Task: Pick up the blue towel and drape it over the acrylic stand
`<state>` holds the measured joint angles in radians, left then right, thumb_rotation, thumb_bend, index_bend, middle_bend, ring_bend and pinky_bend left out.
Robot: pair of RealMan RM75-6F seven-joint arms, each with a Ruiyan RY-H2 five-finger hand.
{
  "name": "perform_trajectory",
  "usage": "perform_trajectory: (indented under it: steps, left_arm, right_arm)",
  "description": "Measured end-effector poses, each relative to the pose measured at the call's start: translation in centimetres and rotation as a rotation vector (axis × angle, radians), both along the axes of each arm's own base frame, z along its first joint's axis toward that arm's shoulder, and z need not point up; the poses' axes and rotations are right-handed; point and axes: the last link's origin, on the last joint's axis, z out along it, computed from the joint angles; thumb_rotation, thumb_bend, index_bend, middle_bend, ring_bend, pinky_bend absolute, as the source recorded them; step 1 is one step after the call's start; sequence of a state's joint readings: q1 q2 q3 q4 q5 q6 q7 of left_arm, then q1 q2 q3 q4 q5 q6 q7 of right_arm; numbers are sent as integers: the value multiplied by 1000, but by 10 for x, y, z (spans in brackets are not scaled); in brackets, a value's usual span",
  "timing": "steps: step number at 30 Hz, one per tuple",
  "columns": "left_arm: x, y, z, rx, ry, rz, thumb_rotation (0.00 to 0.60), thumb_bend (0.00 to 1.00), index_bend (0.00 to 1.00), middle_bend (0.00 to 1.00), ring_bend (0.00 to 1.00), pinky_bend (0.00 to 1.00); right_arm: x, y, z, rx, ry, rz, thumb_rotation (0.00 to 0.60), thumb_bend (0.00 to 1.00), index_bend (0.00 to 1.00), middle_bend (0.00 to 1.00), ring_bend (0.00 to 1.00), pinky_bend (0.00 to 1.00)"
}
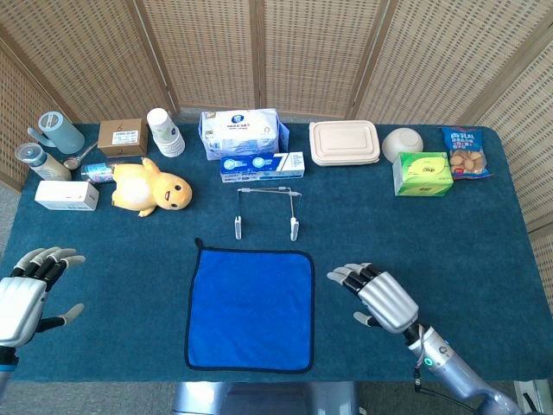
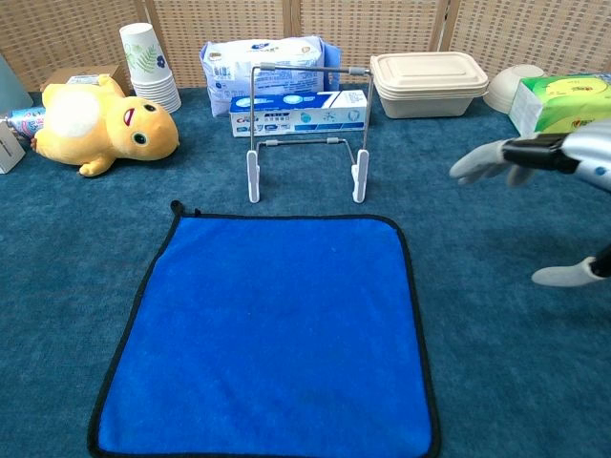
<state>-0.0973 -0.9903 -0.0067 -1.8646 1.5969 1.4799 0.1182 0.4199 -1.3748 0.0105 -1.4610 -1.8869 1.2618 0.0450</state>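
Note:
The blue towel (image 1: 251,308) (image 2: 272,329) lies flat and square on the table near the front edge, black-trimmed. Just behind it stands the acrylic stand (image 1: 267,211) (image 2: 305,134), a thin frame on two white feet, with nothing on it. My right hand (image 1: 380,296) (image 2: 544,181) hovers open, fingers spread, a short way to the right of the towel and apart from it. At the table's front left corner, far from the towel, my left hand (image 1: 28,292) is open too. It does not show in the chest view.
Along the back stand a yellow plush duck (image 1: 151,188), stacked paper cups (image 1: 164,131), a tissue pack (image 1: 242,131), a toothpaste box (image 1: 262,166), a lidded food box (image 1: 345,143), a bowl (image 1: 403,143), a green tissue box (image 1: 422,173) and a snack bag (image 1: 467,153).

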Motion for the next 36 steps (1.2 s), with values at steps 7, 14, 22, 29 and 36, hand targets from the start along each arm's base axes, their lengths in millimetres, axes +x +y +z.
perform_trajectory:
  steps: [7,14,22,29,36]
  left_arm:
    - [3,2,-2,-14,2,10,600,251,270,253,215,173]
    - [7,6,-7,-28,5,8,600,251,270,253,215,173]
    - [9,10,-13,-43,3,17,600,251,270,253,215,173]
    - [7,12,-15,-48,1,26,600,251,270,252,215,173]
    - [7,14,-17,-55,-2,25,600,251,270,249,215,173]
  right_arm:
    - [9,-15,-20,60,41,116,600,33,180,255,202,332]
    - [15,-27,-38,90,51,191,600,32,180,256,199,332]
    - [22,-41,-58,119,50,234,600,32,181,256,196,332]
    - [23,-49,-71,116,72,263,600,31,181,256,196,332]
    - [24,-54,-83,131,88,279,600,32,180,256,196,332]
